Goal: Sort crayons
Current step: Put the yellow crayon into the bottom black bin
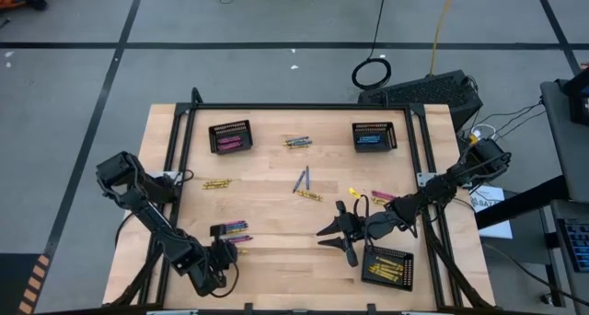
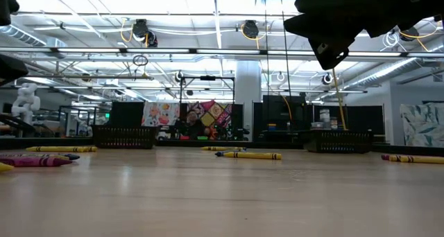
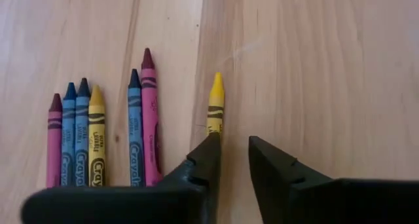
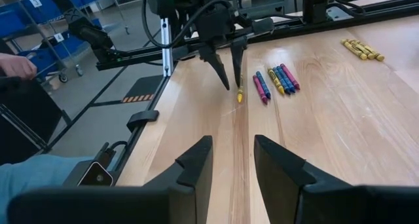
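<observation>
A loose row of pink, blue and yellow crayons [image 3: 98, 135] lies flat on the wooden table near its near-left corner. One yellow crayon [image 3: 215, 103] lies apart, beside the row. My left gripper [image 3: 232, 149] points steeply down just over that crayon's blunt end, open, with only bare wood in the gap between its fingers. It shows in the high view as my left gripper [image 1: 228, 252]. My right gripper [image 1: 336, 234] hangs open and empty over the table's near right, beside the basket of yellow crayons [image 1: 386, 265]. My left gripper has one fingertip [image 3: 211, 145] over the blunt end [image 3: 214, 127] of the single yellow crayon; whether it touches it, I cannot tell. The crayon lies flat on the wood, outside the gap and pointing away from the fingers.
A black mesh basket with pink crayons [image 1: 229, 136] stands far left, one with blue crayons [image 1: 374, 136] far right. Loose crayons lie scattered: yellow ones [image 1: 216, 183], a far-centre bunch [image 1: 296, 142], blue ones at the centre [image 1: 302, 179], more at the right [image 1: 373, 197]. Bare wood lies between them.
</observation>
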